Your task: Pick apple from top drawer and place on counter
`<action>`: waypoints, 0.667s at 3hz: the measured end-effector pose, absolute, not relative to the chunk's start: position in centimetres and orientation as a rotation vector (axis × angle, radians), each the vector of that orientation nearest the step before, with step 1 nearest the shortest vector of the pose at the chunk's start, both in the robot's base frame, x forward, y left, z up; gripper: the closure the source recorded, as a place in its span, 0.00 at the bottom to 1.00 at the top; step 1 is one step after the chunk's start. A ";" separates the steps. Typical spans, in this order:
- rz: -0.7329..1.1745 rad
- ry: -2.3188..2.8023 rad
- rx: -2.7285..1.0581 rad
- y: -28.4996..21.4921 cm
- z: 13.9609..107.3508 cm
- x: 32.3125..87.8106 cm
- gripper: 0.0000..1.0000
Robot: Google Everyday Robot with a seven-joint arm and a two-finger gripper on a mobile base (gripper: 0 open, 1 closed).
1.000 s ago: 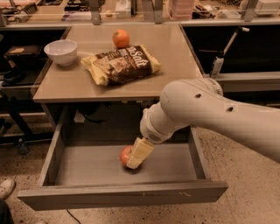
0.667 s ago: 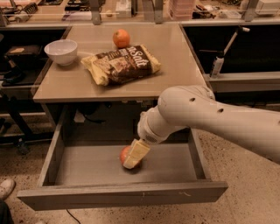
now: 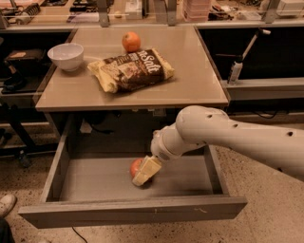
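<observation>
The apple [image 3: 136, 166], red with a yellowish patch, lies on the floor of the open top drawer [image 3: 133, 211], near its middle. My gripper [image 3: 145, 172], cream-coloured at the end of the white arm [image 3: 223, 135], reaches down into the drawer and sits right against the apple's right side, covering part of it. The apple rests on the drawer floor. The counter [image 3: 190, 80] is the tan tabletop directly above the drawer.
On the counter lie a brown and yellow chip bag [image 3: 130, 70], a plain orange fruit [image 3: 131, 42] behind it and a white bowl [image 3: 66, 56] at the left. A cluttered workbench [image 3: 142, 12] runs along the back. A shoe [image 3: 6, 204] shows at the lower left.
My gripper has edged slightly left and down against the apple. The apple has stayed on the drawer floor.
</observation>
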State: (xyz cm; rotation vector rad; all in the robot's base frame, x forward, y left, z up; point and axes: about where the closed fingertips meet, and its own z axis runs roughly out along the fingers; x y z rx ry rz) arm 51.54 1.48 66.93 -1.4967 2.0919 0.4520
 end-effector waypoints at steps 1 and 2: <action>0.452 2.092 -1.497 1.5 66.9 51.5 0.00; 0.452 2.099 -1.482 1.9 65.7 51.0 0.00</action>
